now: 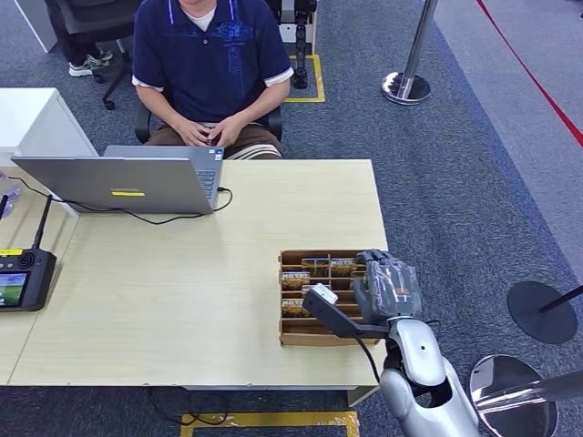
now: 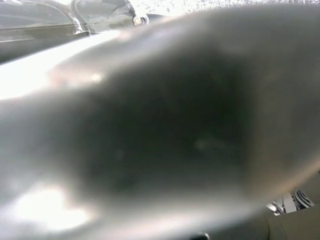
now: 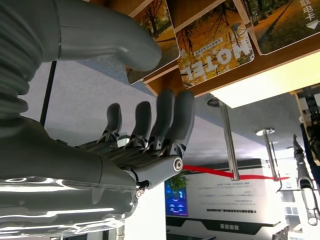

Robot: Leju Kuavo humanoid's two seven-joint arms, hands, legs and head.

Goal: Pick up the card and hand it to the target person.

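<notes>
Several cards (image 1: 317, 267) with autumn-tree pictures lie in a wooden compartment box (image 1: 310, 339) on the right part of the table. My right hand (image 1: 388, 287) hovers over the box's right end, beside the cards. In the right wrist view the thumb (image 3: 113, 35) and the dark fingers (image 3: 177, 120) stand apart with nothing between them, close to a card printed "HOTEL" (image 3: 215, 50). The target person (image 1: 209, 55) sits behind the far edge of the table, both hands in the lap.
An open laptop (image 1: 124, 182) with a cable stands at the table's far left, and a black controller with a screen (image 1: 21, 278) lies at the left edge. Barrier posts (image 1: 407, 82) and round bases (image 1: 543, 309) stand on the carpet to the right.
</notes>
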